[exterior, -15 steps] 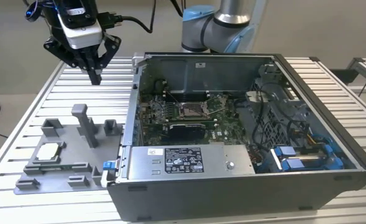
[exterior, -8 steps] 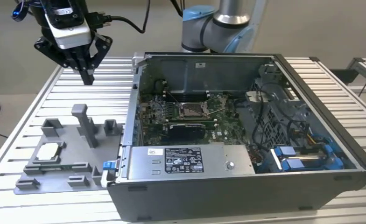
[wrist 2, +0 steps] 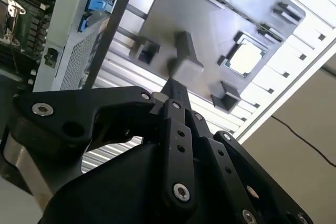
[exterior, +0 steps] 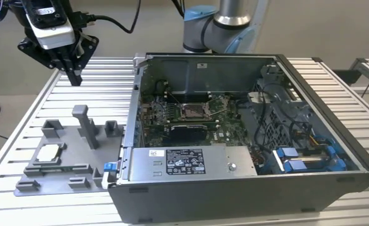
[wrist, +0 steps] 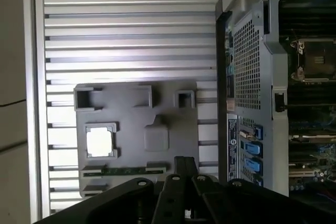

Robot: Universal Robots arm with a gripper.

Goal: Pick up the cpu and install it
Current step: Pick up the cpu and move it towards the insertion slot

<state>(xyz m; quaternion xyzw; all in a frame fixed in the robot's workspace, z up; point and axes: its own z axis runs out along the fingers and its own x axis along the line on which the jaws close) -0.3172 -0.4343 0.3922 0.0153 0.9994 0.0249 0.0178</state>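
The cpu (exterior: 49, 153) is a small square chip with a silvery-white top, lying flat in a recess of the grey tray (exterior: 77, 153) at the exterior view's left. Both wrist views also show the cpu (wrist 2: 245, 57) (wrist: 100, 142) on the tray (wrist 2: 173, 14) (wrist: 131, 124). My gripper (exterior: 76, 80) hangs high above the far end of the tray, shut, with nothing between its black fingers (wrist 2: 174, 88) (wrist: 184, 162). The open computer case (exterior: 323, 122) lies to the right, with the metal-framed socket (exterior: 194, 111) (wrist: 317, 61) on its board.
A tall grey post (exterior: 87, 126) stands on the tray, below the gripper. The case's wall (exterior: 134, 103) rises right beside the tray. A power supply (exterior: 191, 162) and blue drive brackets fill the case's near side. The slatted metal table (exterior: 103, 80) lies underneath.
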